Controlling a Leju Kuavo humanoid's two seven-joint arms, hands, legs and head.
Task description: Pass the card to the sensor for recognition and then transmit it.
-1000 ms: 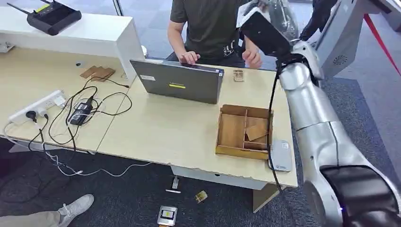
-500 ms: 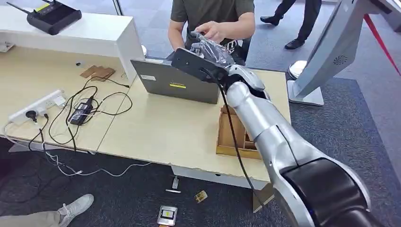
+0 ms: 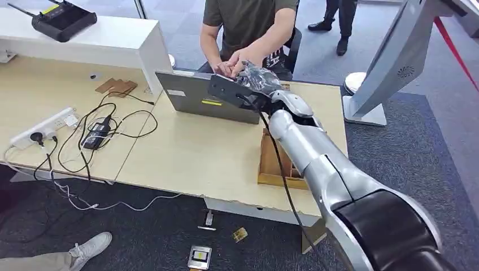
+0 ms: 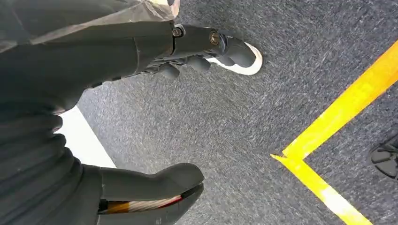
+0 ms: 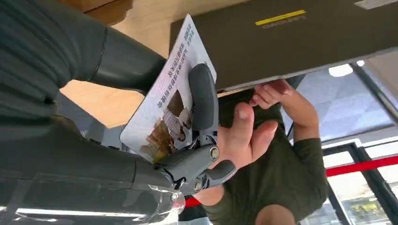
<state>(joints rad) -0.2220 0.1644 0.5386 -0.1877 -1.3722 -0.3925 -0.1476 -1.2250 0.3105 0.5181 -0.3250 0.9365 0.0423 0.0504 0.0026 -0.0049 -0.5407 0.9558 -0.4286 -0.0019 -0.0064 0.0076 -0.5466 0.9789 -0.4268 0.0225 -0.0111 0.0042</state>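
Your wooden tray (image 3: 270,165) sits on bench (image 3: 192,158) at 5 o'clock, contents hidden by right arm. Right hand (image 5: 197,154) pinches card (image 5: 164,108) above laptop (image 3: 197,100), touching person's hand (image 5: 246,136). Left hand (image 4: 197,47) hangs over floor, fingers loosely curled, holding nothing.

The right hand (image 3: 257,79) sits hemmed in above the bench (image 3: 186,152): the laptop's (image 3: 212,99) raised lid stands just before it, the person's hand (image 3: 234,59) touches it from beyond, and the wooden tray (image 3: 271,164) lies under its forearm. Bare benchtop between laptop and near edge gives passage; cables (image 3: 96,132) crowd the far left.
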